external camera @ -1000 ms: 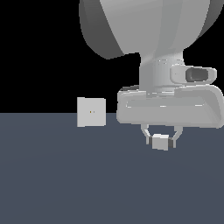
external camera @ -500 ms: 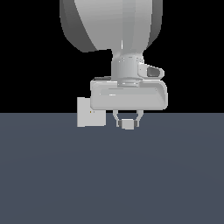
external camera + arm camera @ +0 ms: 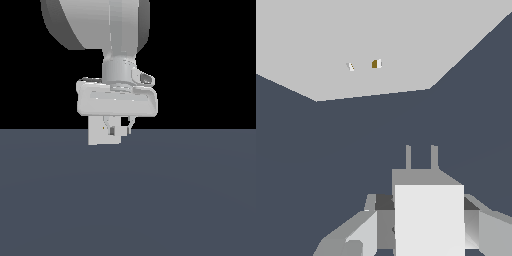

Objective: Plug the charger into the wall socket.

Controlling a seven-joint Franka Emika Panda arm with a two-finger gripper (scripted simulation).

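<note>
Flat dark slate-blue floor [image 3: 165, 200], white wall socket [image 3: 96, 136] standing upright on it

flat even light, sharp, shadowless render

White charger [image 3: 428, 220], two prongs forward, near but apart from upright white wall socket [image 3: 356, 45].

1. Arm [image 3: 100, 22] comes down from the top of the exterior view; wrist is vertical.
2. Gripper [image 3: 118, 126] points straight down under the wide hand body.
3. Fingers [image 3: 106, 124] sit close together, clamped on the charger [image 3: 113, 130].
4. Wrist view: fingers flank the charger [image 3: 429, 217] on both sides.
</note>
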